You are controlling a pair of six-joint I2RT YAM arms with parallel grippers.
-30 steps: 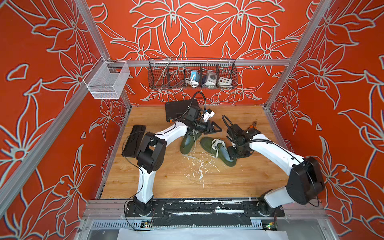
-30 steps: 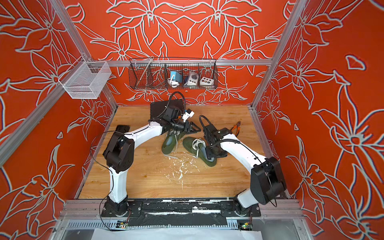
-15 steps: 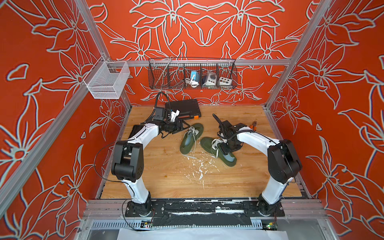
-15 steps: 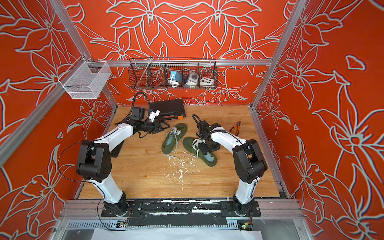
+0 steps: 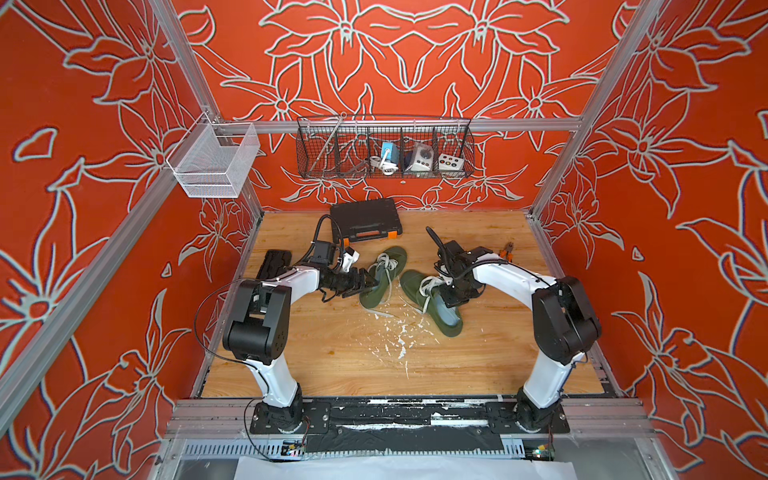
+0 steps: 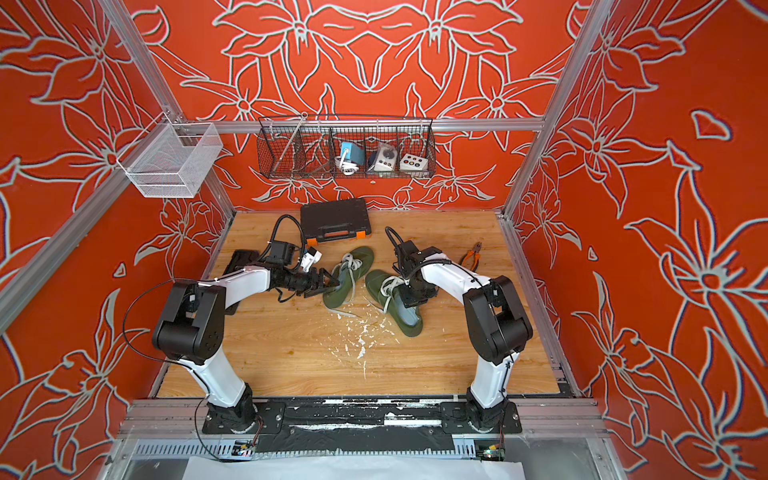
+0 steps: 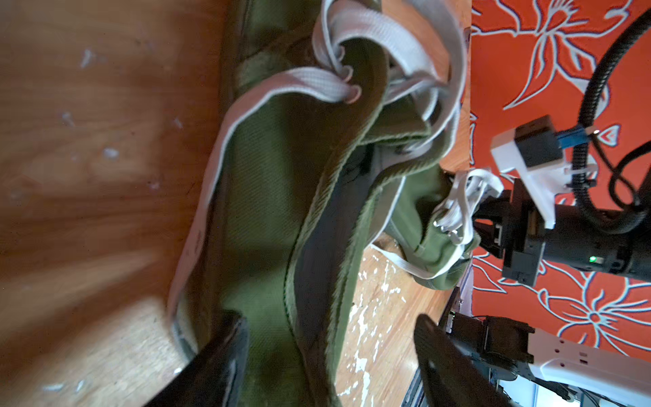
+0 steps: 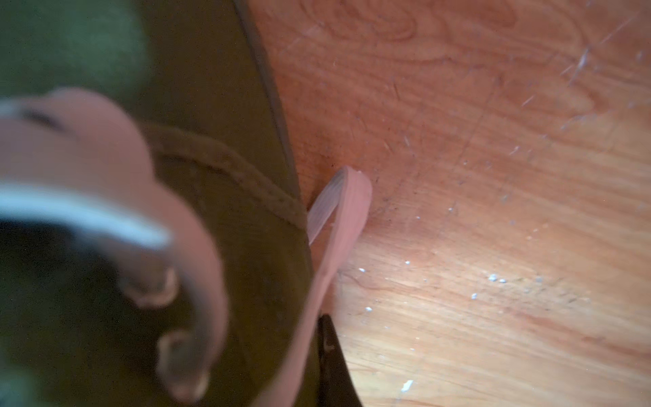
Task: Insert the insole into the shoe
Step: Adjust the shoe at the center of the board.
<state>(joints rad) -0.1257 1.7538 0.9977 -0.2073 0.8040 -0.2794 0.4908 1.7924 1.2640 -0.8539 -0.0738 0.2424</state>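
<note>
- Shows the left gripper spread wide, one of its fingers on each side of the heel of the left shoe, gripping nothing.
- Shows the right gripper clenched over the opening of the right shoe. Cannot tell what, if anything, sits in the pinch: the wrist view is blurred, with a single fingertip beside a lace.
- Places the insole only tentatively, as a grey-blue patch inside the right shoe's opening, just beside the clenched jaws; too small to be sure.
- Risks dragging the whole right shoe across the table if the pinch has caught collar or lace instead of insole, since nothing pins that shoe down.
- Risks buckling the insole at the opening if it is pushed toeward under a slack tongue and loose laces.
- Risks snagging the left shoe's trailing laces on closing, or nudging it into its neighbour, which lies just beside it.
- Leaves the tool case and pliers well apart at the back; no likely trouble there.
</note>
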